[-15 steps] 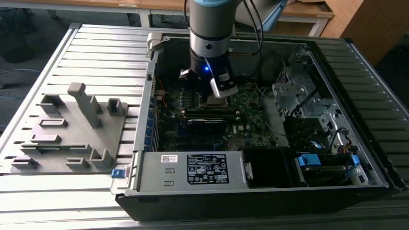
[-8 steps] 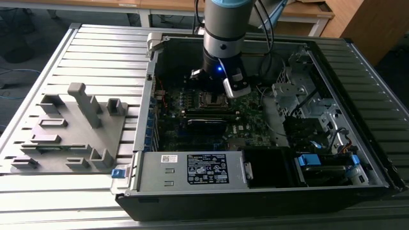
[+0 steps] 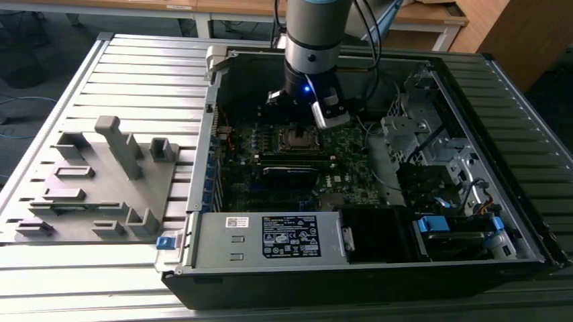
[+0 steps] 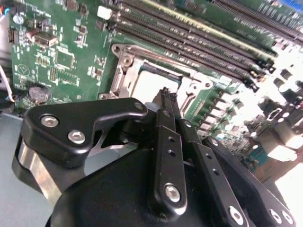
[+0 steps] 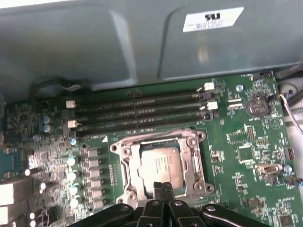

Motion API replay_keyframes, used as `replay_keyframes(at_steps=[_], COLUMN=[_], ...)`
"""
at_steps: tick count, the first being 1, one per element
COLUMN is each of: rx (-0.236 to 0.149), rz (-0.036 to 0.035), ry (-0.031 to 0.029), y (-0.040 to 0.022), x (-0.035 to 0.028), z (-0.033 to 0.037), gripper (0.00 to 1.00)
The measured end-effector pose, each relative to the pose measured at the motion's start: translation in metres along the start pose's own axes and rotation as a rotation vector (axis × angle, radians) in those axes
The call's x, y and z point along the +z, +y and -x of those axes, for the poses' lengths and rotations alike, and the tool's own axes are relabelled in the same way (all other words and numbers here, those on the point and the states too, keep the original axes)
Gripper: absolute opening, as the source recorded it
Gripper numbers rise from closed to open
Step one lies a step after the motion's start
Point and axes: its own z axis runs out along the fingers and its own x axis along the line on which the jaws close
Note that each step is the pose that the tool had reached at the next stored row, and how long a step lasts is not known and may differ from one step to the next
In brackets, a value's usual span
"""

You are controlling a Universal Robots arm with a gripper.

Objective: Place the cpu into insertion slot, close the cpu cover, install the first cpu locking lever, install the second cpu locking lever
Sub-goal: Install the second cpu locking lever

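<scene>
The arm was down inside the open computer case (image 3: 376, 268), which lay on its side on the slatted table (image 3: 134, 60), toward that table's far edge. The end effector (image 5: 163, 188) hung just over the middle of the socket on the green motherboard (image 5: 246, 137), its two slim fingers (image 4: 166, 101) pressed flat together with nothing between them, clenched on empty air.

And the cpu (image 5: 160, 165) was sitting in its slot, dull grey face up. The cpu cover (image 5: 124, 158) looked folded down around it, its frame edging the chip on all sides, though whether either locking lever was latched could not be told.

The risk from there, I'd judge: those fingertips hung very near the chip and frame, so a drop slightly off line could scrape the chip's face or snag the frame and lift it. The memory slots (image 5: 137, 113) ran just beside the socket, so a sideways slip could knock into them.
</scene>
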Motion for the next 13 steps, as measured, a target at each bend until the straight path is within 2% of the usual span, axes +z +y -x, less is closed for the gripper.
replay_keyframes(at_steps=[7,13], rx=[0.0,0.0], rz=[-0.0028,-0.0039], ry=[-0.0005,-0.0006], y=[0.0069,0.0082], x=[0.0012,0.0014], z=[0.0027,0.0025], gripper=[0.11,0.11])
